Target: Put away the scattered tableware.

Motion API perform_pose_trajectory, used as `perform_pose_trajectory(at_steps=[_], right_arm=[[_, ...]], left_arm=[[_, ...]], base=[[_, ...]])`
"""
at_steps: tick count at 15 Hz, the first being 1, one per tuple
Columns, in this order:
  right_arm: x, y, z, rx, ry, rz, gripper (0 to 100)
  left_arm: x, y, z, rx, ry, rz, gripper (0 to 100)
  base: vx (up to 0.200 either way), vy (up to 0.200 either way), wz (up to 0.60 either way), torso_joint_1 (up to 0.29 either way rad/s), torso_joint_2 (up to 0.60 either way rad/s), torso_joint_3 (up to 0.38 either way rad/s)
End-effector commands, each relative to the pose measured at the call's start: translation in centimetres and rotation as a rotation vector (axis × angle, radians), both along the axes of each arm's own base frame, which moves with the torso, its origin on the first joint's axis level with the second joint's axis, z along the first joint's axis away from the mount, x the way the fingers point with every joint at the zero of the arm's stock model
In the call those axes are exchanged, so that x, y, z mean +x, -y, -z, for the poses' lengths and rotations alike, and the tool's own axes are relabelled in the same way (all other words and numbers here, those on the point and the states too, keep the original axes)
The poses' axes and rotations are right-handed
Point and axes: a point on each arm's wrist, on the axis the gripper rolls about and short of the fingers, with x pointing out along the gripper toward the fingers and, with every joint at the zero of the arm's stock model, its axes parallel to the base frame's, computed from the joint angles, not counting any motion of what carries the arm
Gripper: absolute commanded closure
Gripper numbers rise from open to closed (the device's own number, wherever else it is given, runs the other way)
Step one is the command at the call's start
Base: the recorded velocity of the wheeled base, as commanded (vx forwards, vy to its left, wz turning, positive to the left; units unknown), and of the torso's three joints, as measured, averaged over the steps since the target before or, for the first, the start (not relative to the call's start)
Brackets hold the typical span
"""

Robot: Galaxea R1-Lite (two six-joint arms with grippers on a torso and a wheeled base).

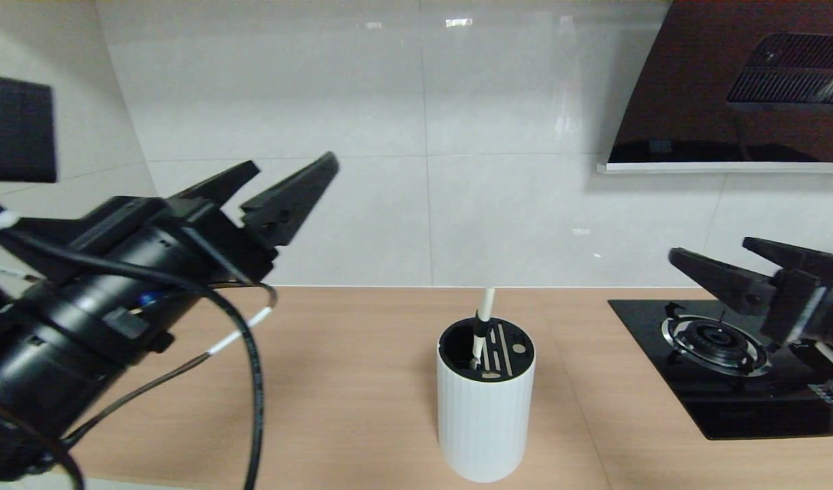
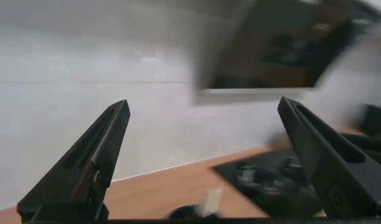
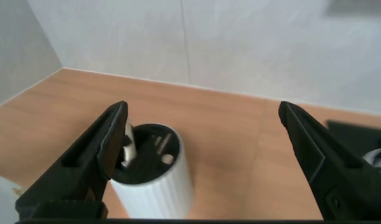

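Head view: the left hand hangs high to the left of the white ribbed holder, the right hand to its right, over the stove. Both gape wide and empty. One white, black-banded utensil stands slightly tilted in the holder on the table. That piece looks stowed. Next, I judge, comes drawing both empty hands back out of view.

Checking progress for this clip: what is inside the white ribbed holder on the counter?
One white-handled utensil leans in the round opening of the white ribbed holder. Its working end is hidden inside, as is anything lying deeper.
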Motion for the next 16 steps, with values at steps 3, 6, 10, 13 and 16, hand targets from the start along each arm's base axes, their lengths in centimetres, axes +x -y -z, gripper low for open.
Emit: perform_pose_trajectory(at_steps=[3, 6, 10, 13, 16], right_arm=[[-10.2, 6.6, 3.9, 0.035, 0.169, 0.174, 0], [-16.2, 8.4, 5.7, 0.042, 0.253, 0.312, 0], [-19.4, 8.8, 6.3, 0.045, 0.286, 0.516, 0], [-19.8, 8.0, 7.4, -0.009, 0.290, 0.568, 0], [-19.2, 8.0, 8.7, -0.038, 0.234, 0.554, 0]], left_arm=[[-11.7, -9.3, 0.5, -0.012, 0.065, -0.138, 0], [-20.5, -12.9, 3.4, 0.053, 0.011, -0.068, 0], [-25.5, -14.0, 6.8, 0.079, 0.038, -0.149, 0], [-25.4, -14.2, 6.9, 0.064, 0.019, -0.232, 0], [-24.7, -13.6, 4.4, 0.101, -0.011, -0.276, 0]], base=[[0.000, 0.000, 0.00, 0.000, 0.00, 0.000], [0.000, 0.000, 0.00, 0.000, 0.00, 0.000], [0.000, 0.000, 0.00, 0.000, 0.00, 0.000], [0.000, 0.000, 0.00, 0.000, 0.00, 0.000], [0.000, 0.000, 0.00, 0.000, 0.00, 0.000]])
